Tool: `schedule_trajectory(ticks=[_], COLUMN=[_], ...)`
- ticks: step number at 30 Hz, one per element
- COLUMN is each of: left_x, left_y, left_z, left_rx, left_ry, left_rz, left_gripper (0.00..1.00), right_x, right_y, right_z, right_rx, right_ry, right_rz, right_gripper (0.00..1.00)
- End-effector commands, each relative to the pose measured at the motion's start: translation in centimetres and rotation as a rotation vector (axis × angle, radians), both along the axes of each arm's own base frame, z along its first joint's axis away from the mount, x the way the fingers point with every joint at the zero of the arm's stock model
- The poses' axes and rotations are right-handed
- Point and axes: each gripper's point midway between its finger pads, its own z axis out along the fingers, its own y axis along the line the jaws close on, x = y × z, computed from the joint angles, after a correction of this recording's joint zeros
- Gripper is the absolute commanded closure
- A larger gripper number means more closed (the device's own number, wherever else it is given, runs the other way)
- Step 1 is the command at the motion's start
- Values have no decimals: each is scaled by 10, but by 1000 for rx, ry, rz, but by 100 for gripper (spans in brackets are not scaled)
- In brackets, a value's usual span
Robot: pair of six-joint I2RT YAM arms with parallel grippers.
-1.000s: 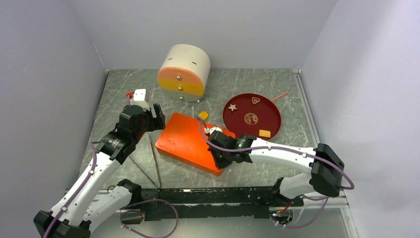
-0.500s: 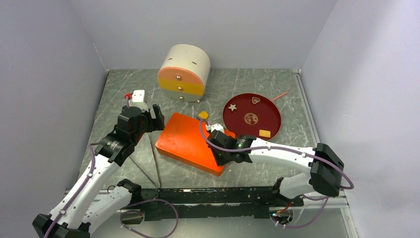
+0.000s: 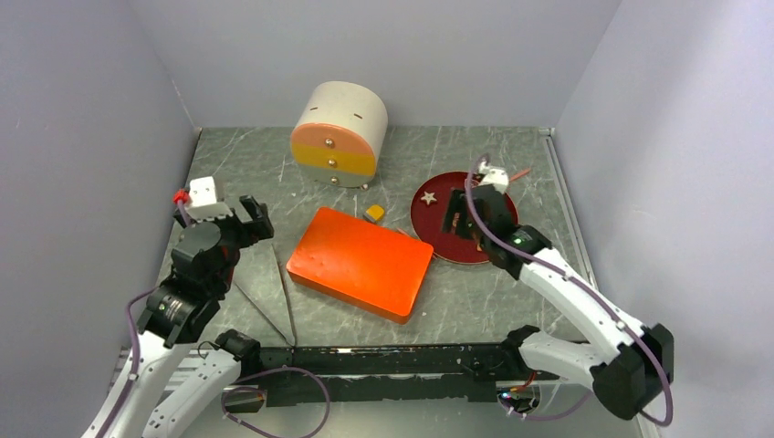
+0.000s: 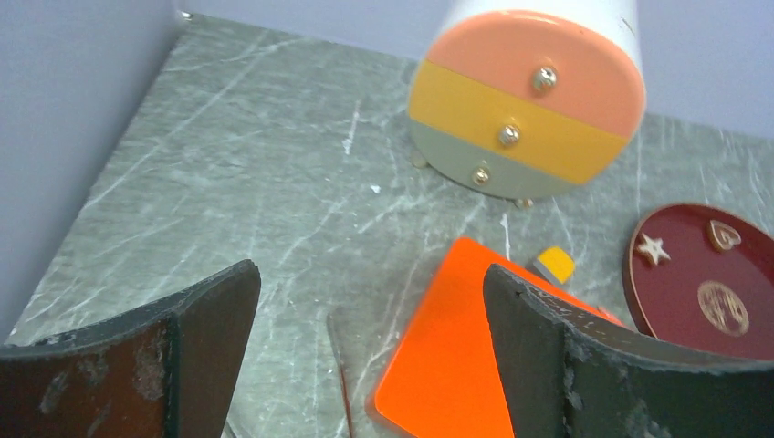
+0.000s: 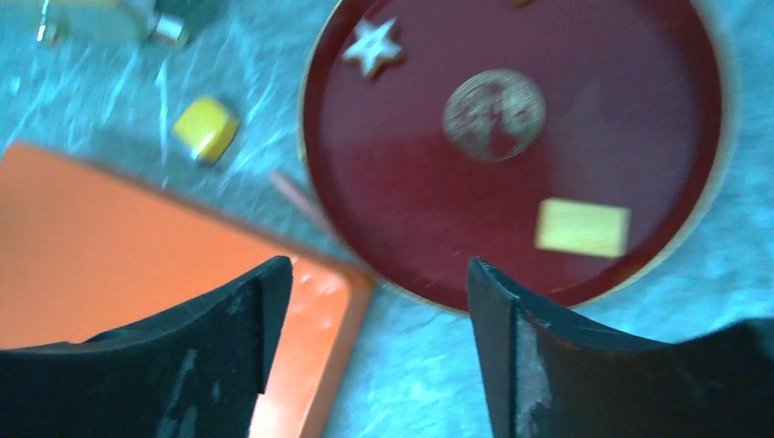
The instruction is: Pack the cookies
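Tabletop (image 3: 274, 173) of grey marbled stone spreads under both my arms. At its far side stands a round cream drawer chest (image 3: 339, 133), its front banded peach, yellow and grey, with a brass knob on each band. In the middle lies a flat orange slab (image 3: 359, 263), turned at an angle. To its right sits the red plate (image 5: 411, 201), its rim just beside the slab's corner. My right gripper (image 5: 379, 283) hangs over the plate's near-left edge, fingers spread wide with nothing between them. My left gripper (image 4: 370, 301) is over the left side of the table, likewise parted and empty. Two thin rods (image 3: 284, 292) lie left of the slab; they may be tongs, but they are too slim to tell. The cookies are on the plate: brown patterned disc (image 5: 494, 102) near the centre, yellow rectangle (image 5: 582, 227) nearer me, white star (image 5: 371, 46) and heart (image 4: 723, 235) toward the far rim. A small yellow block (image 5: 207, 129) rests on the table between slab and chest.
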Motion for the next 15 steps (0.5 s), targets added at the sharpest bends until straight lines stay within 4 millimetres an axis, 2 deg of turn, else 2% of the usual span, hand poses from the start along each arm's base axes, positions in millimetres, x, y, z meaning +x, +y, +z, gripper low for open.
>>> schedule_trajectory(ticks=[1, 5, 7, 12, 15], left_x=[-10, -21, -27, -40, -48], left_y=[28, 48, 58, 75, 86], left_z=[0, 16, 25, 57, 77], left_rx=[-6, 3, 20, 35, 27], left_ry=[-31, -92, -124, -206, -265], left_rz=[142, 225, 259, 319, 362], left_gripper=[4, 4, 4, 3, 4], right_x=[16, 5, -4, -28, -41], right_y=[-61, -106, -122, -147, -158], right_z=[51, 90, 111, 159, 175], right_rx=[-40, -90, -105, -92, -53], right_ry=[-188, -310, -371, -522, -585], right_rz=[-196, -340, -391, -465, -511], right_gripper=[20, 11, 2, 0, 0])
